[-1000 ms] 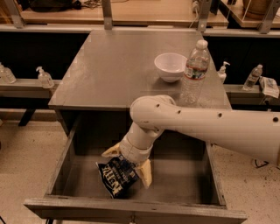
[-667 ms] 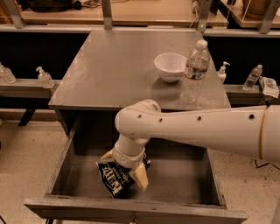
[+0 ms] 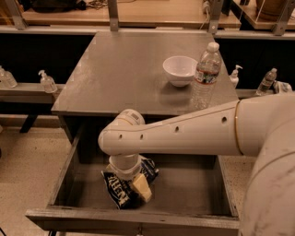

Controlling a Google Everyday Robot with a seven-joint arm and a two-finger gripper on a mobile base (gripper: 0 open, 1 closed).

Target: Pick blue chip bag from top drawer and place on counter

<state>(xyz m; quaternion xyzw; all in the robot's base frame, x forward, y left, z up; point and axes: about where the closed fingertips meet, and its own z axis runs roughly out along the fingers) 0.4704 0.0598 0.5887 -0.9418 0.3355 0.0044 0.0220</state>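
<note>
The blue chip bag (image 3: pixel 118 192) lies crumpled on the floor of the open top drawer (image 3: pixel 184 196), left of its middle. My gripper (image 3: pixel 136 184) points straight down into the drawer and is pressed onto the bag. The white wrist above it hides the bag's middle, so dark blue shows on both sides of it. The white arm (image 3: pixel 184 133) reaches in from the right, across the drawer. The grey counter (image 3: pixel 120 69) is right behind the drawer.
A white bowl (image 3: pixel 179 69) and a clear water bottle (image 3: pixel 206 76) stand on the counter's right side. Small pump bottles (image 3: pixel 46 82) sit on low shelves at both sides. A tan wooden bench (image 3: pixel 152 11) runs along the back.
The arm has swung left and lowered. The gripper has come down from straddling the bag to pressing on it. The bag has stayed in place.
</note>
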